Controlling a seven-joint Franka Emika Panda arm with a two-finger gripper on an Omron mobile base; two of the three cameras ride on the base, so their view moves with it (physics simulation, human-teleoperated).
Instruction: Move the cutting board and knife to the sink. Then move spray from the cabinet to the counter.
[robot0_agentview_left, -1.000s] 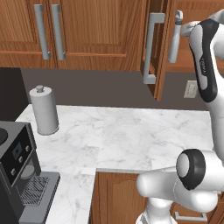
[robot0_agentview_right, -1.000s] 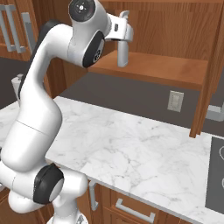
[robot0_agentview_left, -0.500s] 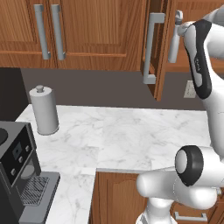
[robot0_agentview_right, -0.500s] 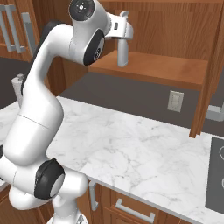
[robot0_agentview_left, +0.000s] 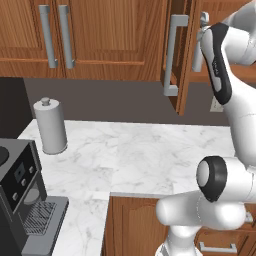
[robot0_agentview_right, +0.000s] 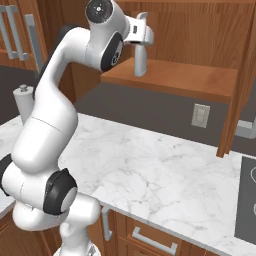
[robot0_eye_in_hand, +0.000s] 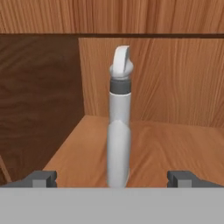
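Gripper (robot0_eye_in_hand: 111, 178) is wide open, nothing held, my two fingertips (robot0_eye_in_hand: 42, 178) standing either side of the spray (robot0_eye_in_hand: 119, 131), not touching it. Spray stands upright on the wooden shelf (robot0_agentview_right: 175, 78) of the open cabinet (robot0_agentview_left: 182, 55), near the shelf's front edge, nozzle on top. Right base view shows my hand right beside the bottle. Counter (robot0_agentview_right: 150, 165) lies below; paper-towel roll (robot0_agentview_left: 50, 126) at its far left, coffee machine (robot0_agentview_left: 22, 192) near left.
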